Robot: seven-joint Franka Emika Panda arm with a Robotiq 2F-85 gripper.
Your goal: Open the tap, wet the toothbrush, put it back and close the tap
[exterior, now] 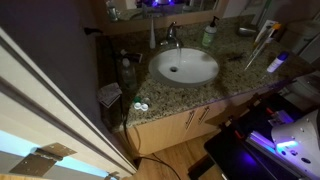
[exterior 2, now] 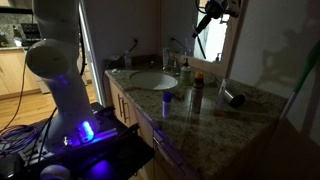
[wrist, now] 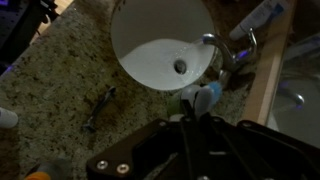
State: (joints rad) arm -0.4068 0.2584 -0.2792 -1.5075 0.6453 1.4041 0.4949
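Observation:
In the wrist view my gripper (wrist: 195,120) is shut on the toothbrush (wrist: 205,96). Its pale blue and white head sticks out past the fingertips, above the granite counter just in front of the tap (wrist: 226,50). The chrome tap stands at the rim of the white oval basin (wrist: 140,40), its spout over the bowl. I cannot tell whether water runs. In an exterior view the gripper (exterior 2: 212,14) is high above the counter with the thin toothbrush (exterior 2: 199,32) slanting down from it. Tap (exterior: 172,38) and basin (exterior: 185,80) also show in an exterior view.
A slim white bottle (exterior: 153,36) and a green soap bottle (exterior: 209,35) flank the tap. A dark razor (wrist: 100,108) lies on the counter. A tube (wrist: 262,15) lies by the mirror. The robot base (exterior 2: 75,125) stands by the cabinet front.

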